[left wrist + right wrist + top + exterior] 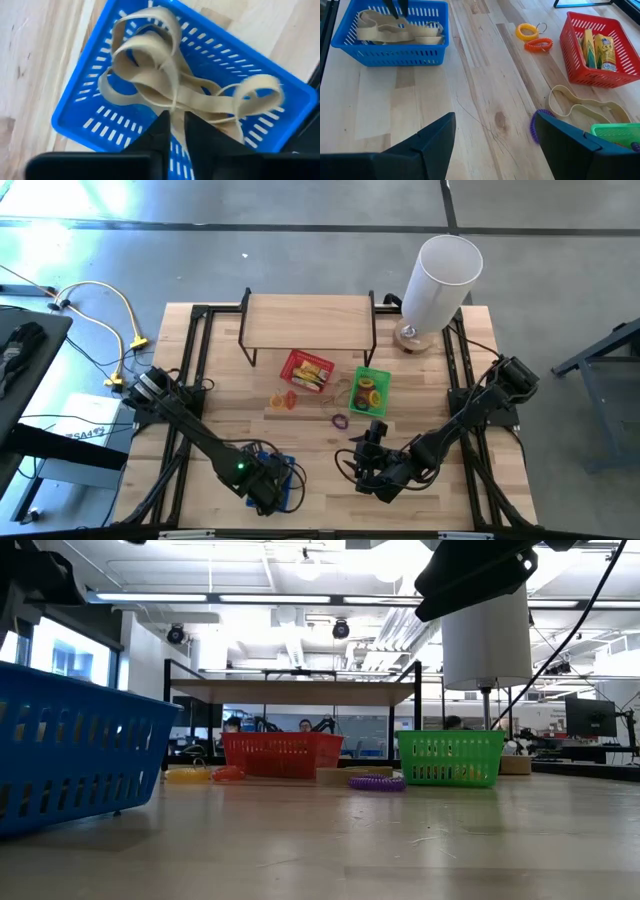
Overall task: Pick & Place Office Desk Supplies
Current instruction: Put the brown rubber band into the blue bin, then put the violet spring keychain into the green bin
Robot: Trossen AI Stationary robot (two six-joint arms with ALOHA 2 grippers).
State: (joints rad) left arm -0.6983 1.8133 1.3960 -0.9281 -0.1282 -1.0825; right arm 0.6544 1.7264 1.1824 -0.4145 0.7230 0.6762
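No text, label, brand, number or sign could be read in full on anything in these views.

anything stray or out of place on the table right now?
Yes. Four supplies lie loose on the wood, outside any basket: a yellow coil, an orange coil, a purple coil and a tan band beside the red basket. The other tan bands are heaped in the blue basket.

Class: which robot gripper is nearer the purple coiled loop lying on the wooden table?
Right. The right gripper sits just short of the purple coiled loop; the left gripper hangs over the blue basket.
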